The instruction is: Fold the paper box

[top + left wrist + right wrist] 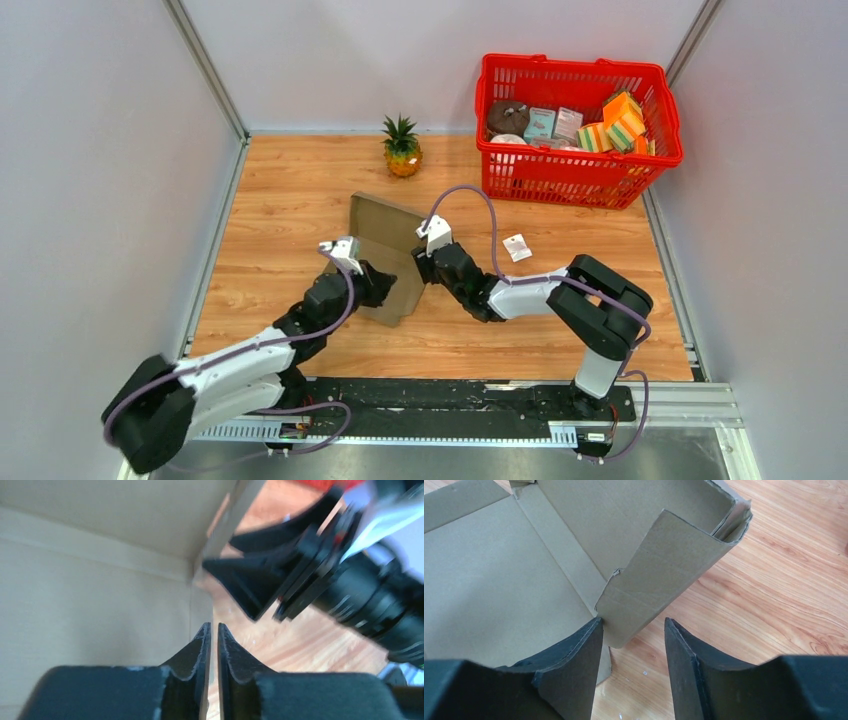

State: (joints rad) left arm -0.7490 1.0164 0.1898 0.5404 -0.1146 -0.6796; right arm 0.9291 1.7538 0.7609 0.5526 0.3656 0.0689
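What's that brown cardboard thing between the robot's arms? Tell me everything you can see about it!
The paper box is plain brown cardboard, thin and unprinted, with crease lines and flaps. It lies half-folded on the wooden table: the base is flat, and a back panel and one side wall are raised. The right claw stands open around that side wall's end. The left claw, almost closed, is moving above the box.

paper box point(499, 570) cut off at left edge, right end effector point(222, 555) blurred, basket packages point(620, 122) indistinct
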